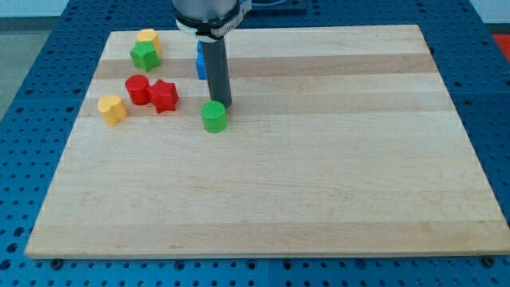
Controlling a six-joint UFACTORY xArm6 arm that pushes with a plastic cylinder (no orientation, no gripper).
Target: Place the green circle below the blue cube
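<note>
The green circle (213, 116) is a short green cylinder lying left of the board's centre. The blue cube (201, 60) sits above it toward the view's top, mostly hidden behind my rod. My tip (225, 106) rests on the board just above and to the right of the green circle, very close to it or touching it, and below the blue cube.
At the view's left are a red cylinder (138, 89) and a red star (164, 96) side by side, a yellow block (112, 109) below them, and a green star (144, 55) against a yellow block (148, 38) near the wooden board's (319, 175) top left corner.
</note>
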